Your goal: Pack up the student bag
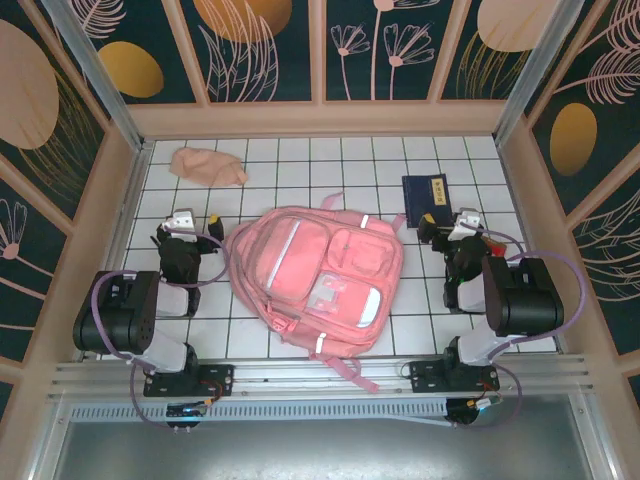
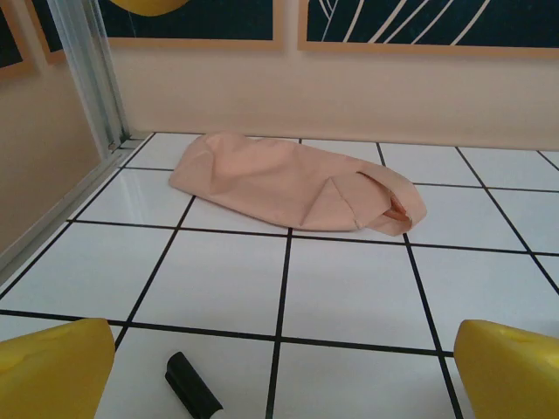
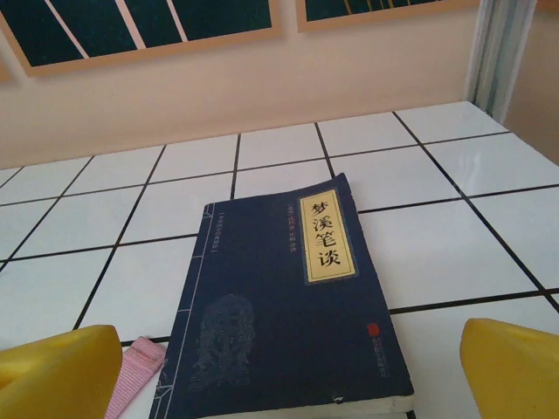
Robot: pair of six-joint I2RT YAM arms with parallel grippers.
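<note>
**Q:** Left pincer (image 2: 279, 375): how does it stand?
**A:** Yellow fingers (image 2: 52, 371) spread wide, nothing between them. A small black object (image 2: 192, 384) lies just ahead on the white-tiled worktop (image 2: 349, 297), and a peach pouch (image 2: 288, 179) lies farther off.
**Q:** Right pincer (image 3: 288, 375)?
**A:** Likewise spread and empty, above a dark blue book (image 3: 288, 297) with a yellow title label. A pink strap end (image 3: 135, 371) lies just beside the book.
**Q:** The student bag (image 1: 315, 280)?
**A:** The top view places it flat, mid-worktop, between both arms.

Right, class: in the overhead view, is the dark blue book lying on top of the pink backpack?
No, the dark blue book lies flat on the tiled table, past the backpack's far right corner.
</note>
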